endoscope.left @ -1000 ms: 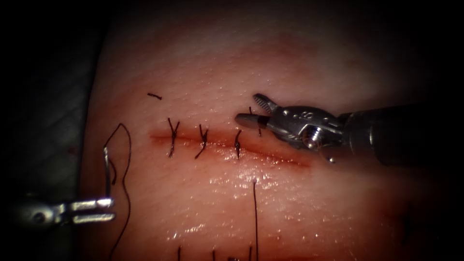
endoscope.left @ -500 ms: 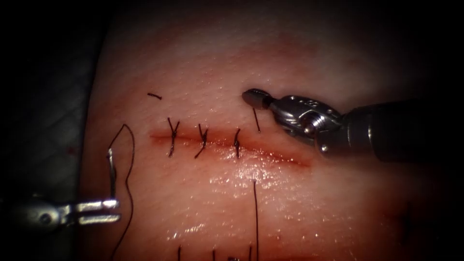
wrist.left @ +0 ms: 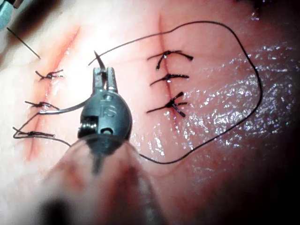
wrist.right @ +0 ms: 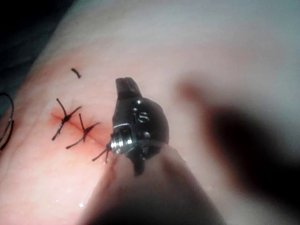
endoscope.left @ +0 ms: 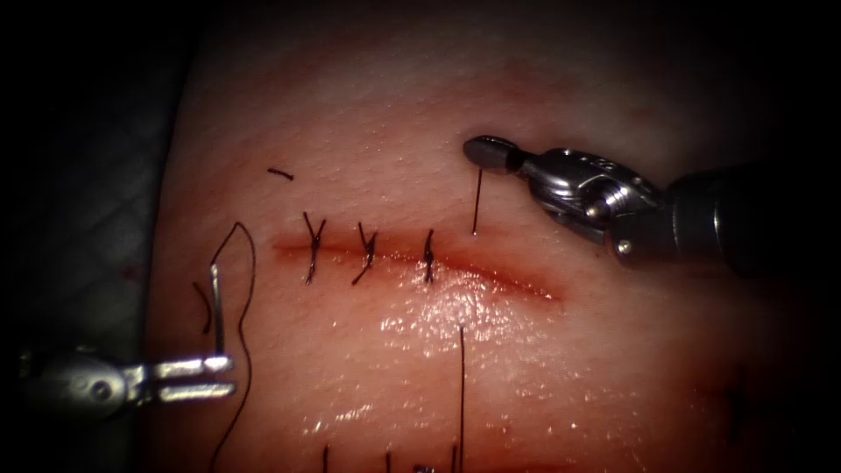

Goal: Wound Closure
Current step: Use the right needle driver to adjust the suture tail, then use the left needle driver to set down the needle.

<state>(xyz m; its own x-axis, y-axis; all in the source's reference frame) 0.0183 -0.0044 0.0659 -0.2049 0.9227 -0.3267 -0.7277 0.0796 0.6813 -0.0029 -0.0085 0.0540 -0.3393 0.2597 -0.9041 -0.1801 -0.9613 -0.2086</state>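
The cut [endoscope.left: 491, 276] runs across the tissue [endoscope.left: 368, 114] with three tied stitches [endoscope.left: 366, 254] along its left part. Past the last stitch, the right tool [endoscope.left: 480, 151] has its jaws shut on a short thread end [endoscope.left: 476, 201] that rises taut from the tissue just above the cut. The right tool [wrist.right: 126, 86] hovers up and to the right of the stitches [wrist.right: 84, 133]. At the far left, the left tool [endoscope.left: 228, 377] is shut on the needle [endoscope.left: 216, 302], which stands free of the tissue. The left tool [wrist.left: 105, 76] grips the needle [wrist.left: 65, 108] close to its pointed end. Thread [endoscope.left: 248, 263] loops around it.
A second thread strand [endoscope.left: 462, 394] leaves the tissue below the cut and runs down out of view. A small cut scrap of thread [endoscope.left: 280, 174] lies above the left stitch. Another row of tied stitches [wrist.left: 168, 77] lies nearby. Red fluid wets the cut's edges.
The right tool's jaws closed on the thread end, then rose up and to the right, drawing it taut. The left tool drifted slightly right with the needle.
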